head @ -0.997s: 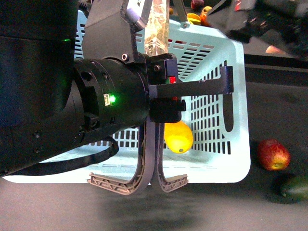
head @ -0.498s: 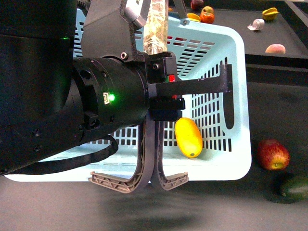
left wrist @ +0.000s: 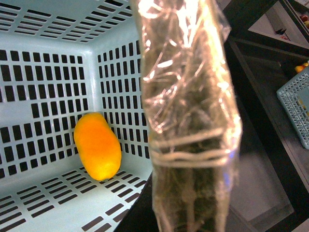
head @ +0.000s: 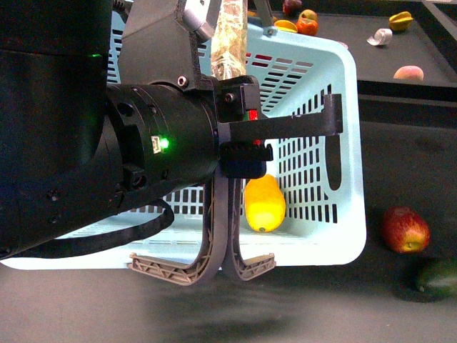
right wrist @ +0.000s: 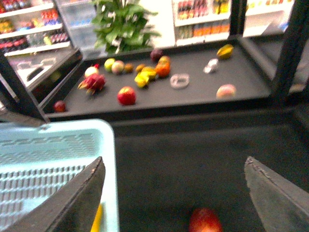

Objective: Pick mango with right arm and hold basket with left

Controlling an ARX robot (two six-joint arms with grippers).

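The yellow mango (head: 263, 204) lies inside the light-blue slotted basket (head: 343, 143), near its front right wall; it also shows in the left wrist view (left wrist: 97, 146). My left gripper (head: 232, 66) is shut on the basket's raised handles, wrapped in clear plastic. The big black left arm hides much of the basket. My right gripper (right wrist: 178, 193) is open and empty, out of the front view, hovering right of the basket's rim (right wrist: 108, 164) over the dark table. A sliver of the mango (right wrist: 96, 220) shows beside its finger.
A red-and-yellow round fruit (head: 405, 229) and a dark green fruit (head: 437, 277) lie on the table right of the basket. The basket's two brown handles (head: 203, 268) rise from its near rim. A far shelf (right wrist: 193, 96) holds several fruits. Another basket (left wrist: 297, 104) stands beside.
The right arm, blurred at the top right a second ago, has left the front view. The mango rolled about inside the basket. The basket shifted slightly left.
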